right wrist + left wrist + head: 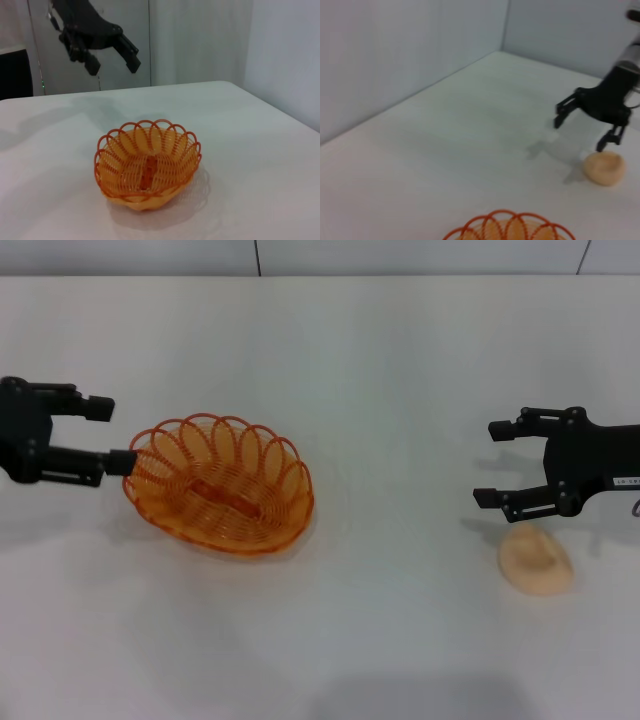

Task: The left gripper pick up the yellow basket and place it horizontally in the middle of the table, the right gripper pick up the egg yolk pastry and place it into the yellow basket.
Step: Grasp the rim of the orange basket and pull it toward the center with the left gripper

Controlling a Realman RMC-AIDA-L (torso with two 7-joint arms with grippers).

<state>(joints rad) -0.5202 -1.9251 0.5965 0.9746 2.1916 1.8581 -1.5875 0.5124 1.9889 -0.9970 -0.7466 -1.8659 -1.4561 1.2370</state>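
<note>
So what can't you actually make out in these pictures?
- Left gripper: head view's edge cuts off its arm.
- Right gripper: arm likewise cut off at the opposite edge.
- Yellow basket: left wrist view shows only its rim, cropped by the frame.
- Egg yolk pastry: absent from the right wrist view; its underside is hidden against the table.

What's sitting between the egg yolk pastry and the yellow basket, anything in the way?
Nothing visible. Only bare table lies between the egg yolk pastry and the yellow basket. The open right gripper hovers just beside the pastry; the open left gripper is at the basket's rim.
</note>
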